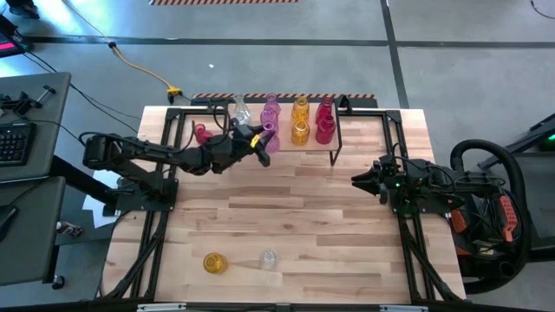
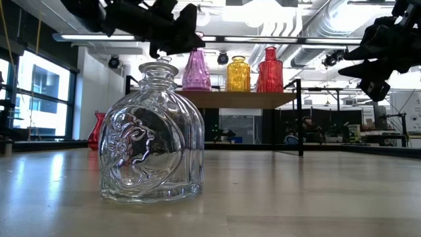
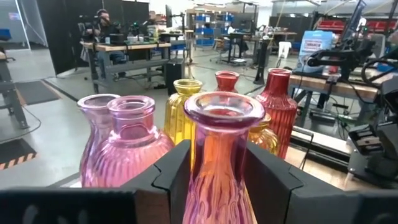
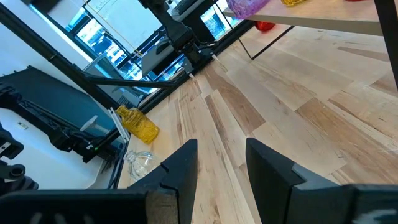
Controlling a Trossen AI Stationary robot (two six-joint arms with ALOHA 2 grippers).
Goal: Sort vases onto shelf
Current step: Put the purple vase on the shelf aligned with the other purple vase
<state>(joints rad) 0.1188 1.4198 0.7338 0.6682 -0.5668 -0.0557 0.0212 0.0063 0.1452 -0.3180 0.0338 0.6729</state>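
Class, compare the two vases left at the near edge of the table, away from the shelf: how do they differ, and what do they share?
The amber vase is yellow; the clear vase is colourless. From above, the amber vase looks wider than the clear vase. The amber vase sits nearer the left arm's side, the clear vase nearer the table's middle. Both are glass, stand apart on the tabletop, and neither is held.

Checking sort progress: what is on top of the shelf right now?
On the shelf stand a clear vase, pink-purple vases, amber vases and red vases. The left pincer, holding a pink vase, covers the near-left part.
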